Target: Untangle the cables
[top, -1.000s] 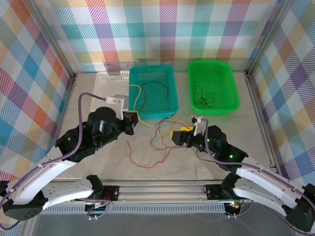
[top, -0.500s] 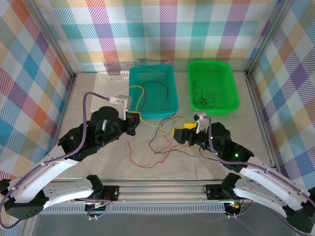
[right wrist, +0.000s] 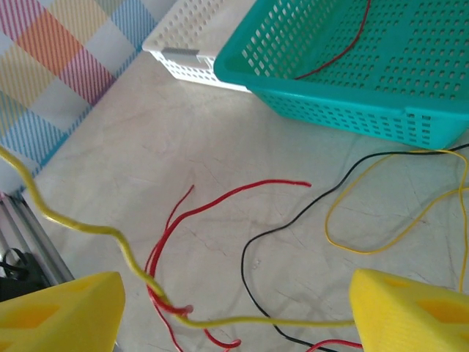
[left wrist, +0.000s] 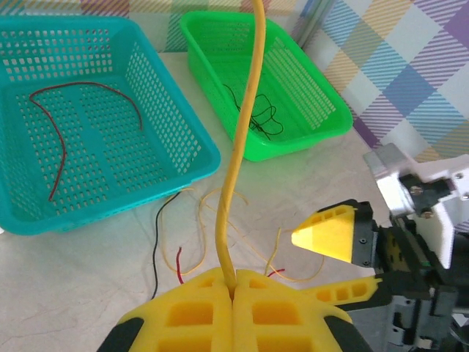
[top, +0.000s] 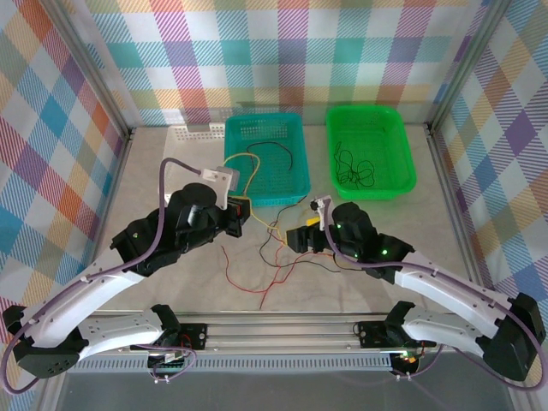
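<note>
Loose cables lie tangled on the table in front of the baskets: red (top: 248, 276), yellow (top: 276, 224) and black (top: 265, 248). My left gripper (top: 242, 212) (left wrist: 233, 282) is shut on a yellow cable (left wrist: 238, 147), which rises straight up from between its pads. My right gripper (top: 301, 236) (right wrist: 234, 323) stands open just right of the tangle. A yellow strand (right wrist: 256, 320) crosses the gap between its fingers (right wrist: 62, 315), unclamped, over red cables (right wrist: 165, 249) and a black one (right wrist: 289, 227).
The teal basket (top: 236, 175) at the back holds a red cable (left wrist: 51, 139). The green basket (top: 402, 145) to its right holds a bunched black cable (top: 355, 169). A white basket (top: 193, 134) sits to the left of the teal one. Metal frame rails edge the table.
My right gripper has moved left and turned toward the tangle, close to the left gripper. The left gripper has edged right and slightly forward with the yellow cable. The loose cables have shifted.
</note>
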Controlling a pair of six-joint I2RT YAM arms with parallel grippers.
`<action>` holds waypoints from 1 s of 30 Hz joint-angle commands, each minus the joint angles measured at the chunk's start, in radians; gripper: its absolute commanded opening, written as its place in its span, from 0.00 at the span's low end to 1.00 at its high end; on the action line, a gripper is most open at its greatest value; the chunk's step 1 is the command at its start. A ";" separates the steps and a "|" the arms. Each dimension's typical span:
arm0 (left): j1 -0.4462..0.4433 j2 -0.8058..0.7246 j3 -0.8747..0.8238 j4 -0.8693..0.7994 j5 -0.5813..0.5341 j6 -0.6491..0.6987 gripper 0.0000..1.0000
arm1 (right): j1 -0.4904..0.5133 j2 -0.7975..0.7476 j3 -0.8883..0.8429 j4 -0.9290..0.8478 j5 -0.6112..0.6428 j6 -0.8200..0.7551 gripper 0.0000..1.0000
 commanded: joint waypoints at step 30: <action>-0.010 0.045 0.001 0.099 -0.107 -0.224 0.00 | 0.068 0.153 -0.191 0.427 -0.060 0.045 0.77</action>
